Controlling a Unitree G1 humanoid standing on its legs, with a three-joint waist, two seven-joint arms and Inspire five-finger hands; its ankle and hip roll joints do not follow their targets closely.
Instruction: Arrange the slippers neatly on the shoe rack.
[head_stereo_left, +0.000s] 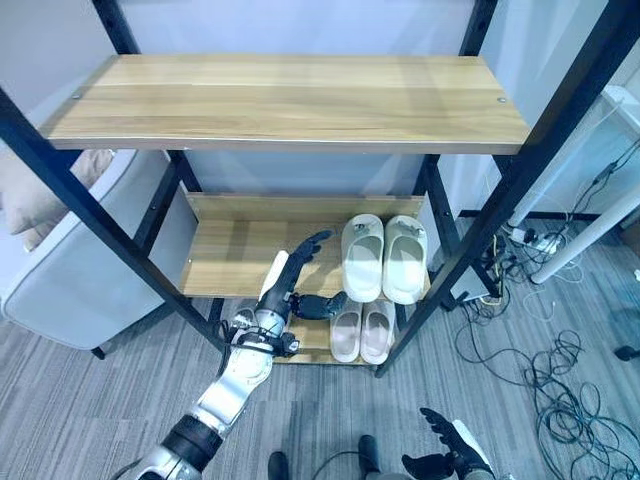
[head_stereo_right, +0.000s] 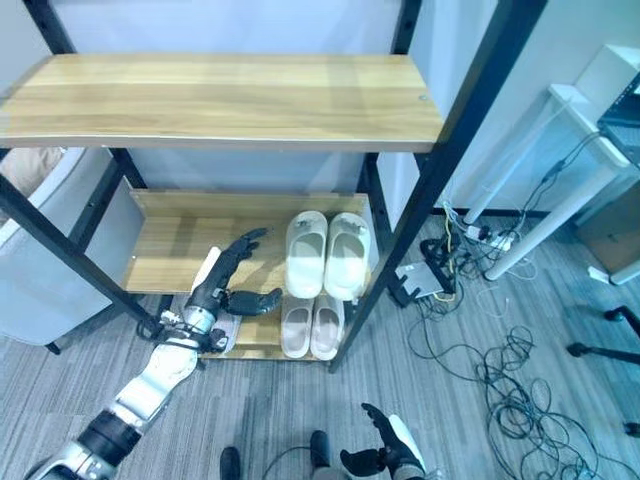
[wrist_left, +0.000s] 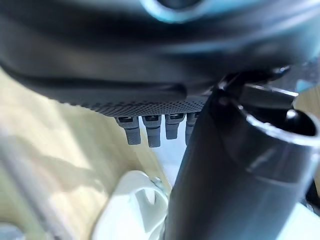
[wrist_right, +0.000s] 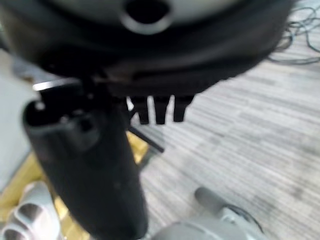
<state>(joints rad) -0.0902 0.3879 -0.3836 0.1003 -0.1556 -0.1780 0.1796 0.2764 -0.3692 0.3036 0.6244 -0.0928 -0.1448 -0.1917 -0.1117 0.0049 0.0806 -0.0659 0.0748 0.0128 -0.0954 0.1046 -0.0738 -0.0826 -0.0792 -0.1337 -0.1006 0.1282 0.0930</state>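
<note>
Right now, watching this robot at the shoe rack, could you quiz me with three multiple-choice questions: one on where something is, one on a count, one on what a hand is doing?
1. Where is the larger pale slipper pair?
A. On the top shelf
B. On the middle shelf, right side
C. On the floor

2. How many slipper pairs are on the rack?
A. One
B. Two
C. Four

3. What is the left hand doing?
A. Gripping a slipper
B. Reaching open toward the shelves, holding nothing
C. Resting on the top shelf

Answers: 1 B, the pair lies on the middle shelf near the right post. 2 B, with a smaller pair on the bottom shelf below. 3 B, its fingers are spread beside the slippers, empty. The right hand hangs low over the floor.
</note>
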